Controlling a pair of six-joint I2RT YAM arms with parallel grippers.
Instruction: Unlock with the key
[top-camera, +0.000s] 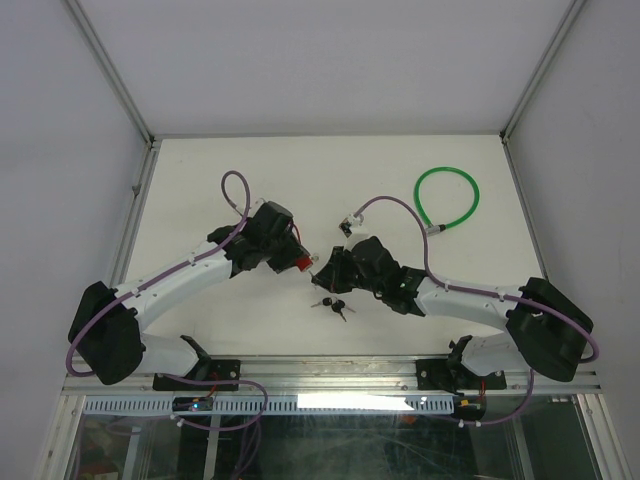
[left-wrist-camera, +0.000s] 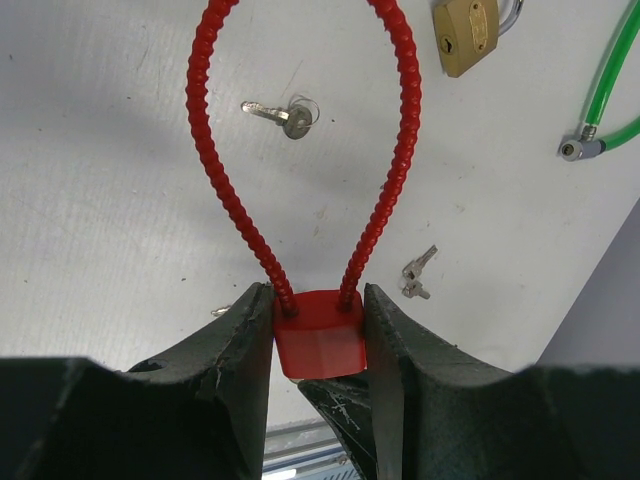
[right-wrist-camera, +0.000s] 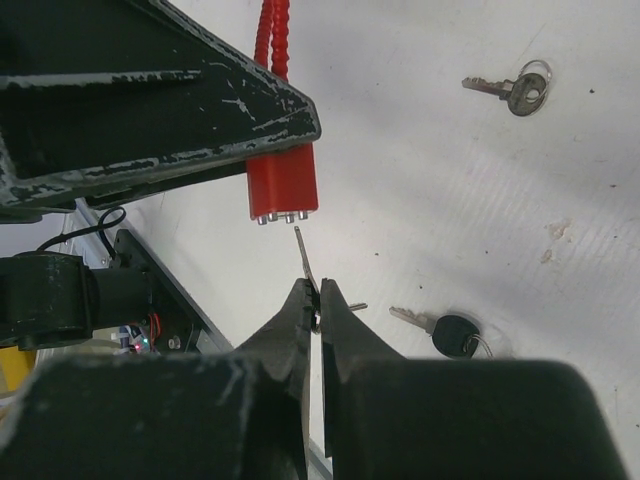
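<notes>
- While the left gripper (left-wrist-camera: 318, 318) clamps the body of the red lock (left-wrist-camera: 320, 345) from both sides and holds it, as far as I can judge, clear of the table (top-camera: 250, 180), the other arm's job is a straight, patient insertion.
- The right gripper (right-wrist-camera: 318, 298) is closed tight on the head of a small key (right-wrist-camera: 302, 250). The blade points toward the lock's end face, its tip just short of it and a little to one side.
- Line up first: shift sideways until the blade sits in line with the keyhole, then push along the blade's own axis.
- In the right wrist view the end face shows small metal spots, but I cannot tell which is the keyhole.
- The blade looks slightly tilted against the lock body. Square it before contact, since a thin key pinched at its head will likely twist in the fingers if it lands crooked.
- Turn only once the blade is fully in, with the left arm bracing the body against the twist.
- A black-headed key (right-wrist-camera: 452, 330) and a silver key (right-wrist-camera: 510, 90) lie on the table nearby; steer clear of them.
</notes>
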